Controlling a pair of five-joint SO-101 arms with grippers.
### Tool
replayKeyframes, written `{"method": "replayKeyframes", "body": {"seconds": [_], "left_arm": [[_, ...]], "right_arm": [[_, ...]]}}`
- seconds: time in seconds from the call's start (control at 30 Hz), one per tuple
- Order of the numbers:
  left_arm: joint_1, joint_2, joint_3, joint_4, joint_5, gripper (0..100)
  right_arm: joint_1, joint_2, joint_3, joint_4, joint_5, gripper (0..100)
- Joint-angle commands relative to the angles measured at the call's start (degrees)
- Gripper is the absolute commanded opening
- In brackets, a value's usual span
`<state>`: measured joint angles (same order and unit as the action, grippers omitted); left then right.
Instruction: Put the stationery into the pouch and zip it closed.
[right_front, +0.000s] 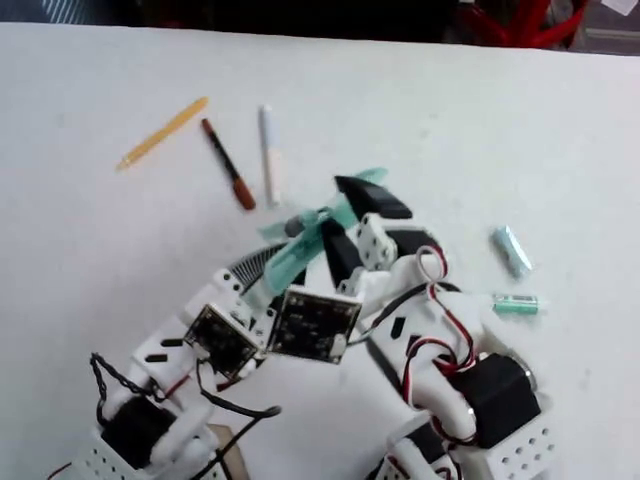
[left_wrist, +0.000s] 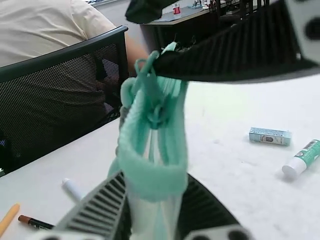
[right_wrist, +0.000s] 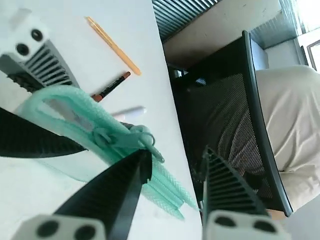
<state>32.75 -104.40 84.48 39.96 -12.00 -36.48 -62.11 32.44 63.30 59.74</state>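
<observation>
Two grippers are crowding the green mesh pouch (right_front: 295, 255) near the middle of the white table (right_front: 500, 120). The left gripper (left_wrist: 150, 212) is clamping the pouch's lower end, with its ribbed fingers (left_wrist: 95, 215) pressing in from both sides. The pouch is standing up out of that grip, and in the left wrist view it is sitting above the tabletop.

The right gripper (right_wrist: 175, 160) is sitting at the other end with its black fingers (right_wrist: 117, 192) spread apart. One fingertip is hovering just beside the zip pull (right_wrist: 142, 137), the other is hanging off to the side, and open space is showing between them. From the high view those same black fingers are straddling the pouch's far end. How far the zip is drawn I cannot tell.

All the stationery is lying out on the table, outside the pouch. On the left arm's side three pieces are fanning out. The yellow pen (right_front: 165, 132) is lying farthest out, the brown pen (right_front: 228, 165) in between, and the white marker (right_front: 268, 155) nearest, its near end close to the pouch. On the right arm's side the small blue-green box (right_front: 511, 250) and the glue stick (right_front: 515, 304) are lying near each other, well apart from the pouch.
</observation>
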Motion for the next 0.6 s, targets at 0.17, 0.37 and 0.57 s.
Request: {"method": "replayKeyframes", "body": {"seconds": [0.17,0.37,0.57], "left_arm": [[1.71,0.48,0.79,-0.62,1.05,2],[1.71,0.4,0.79,-0.62,1.05,2],[1.71,0.4,0.7,-0.62,1.05,2]], "right_arm": [[-2.86,1.19,0.18,-0.66,-0.35,13.9],[-3.03,7.16,0.09,-2.68,-0.26,10.7],[-4.79,10.33,0.09,-8.13,-0.62,10.4]]}}
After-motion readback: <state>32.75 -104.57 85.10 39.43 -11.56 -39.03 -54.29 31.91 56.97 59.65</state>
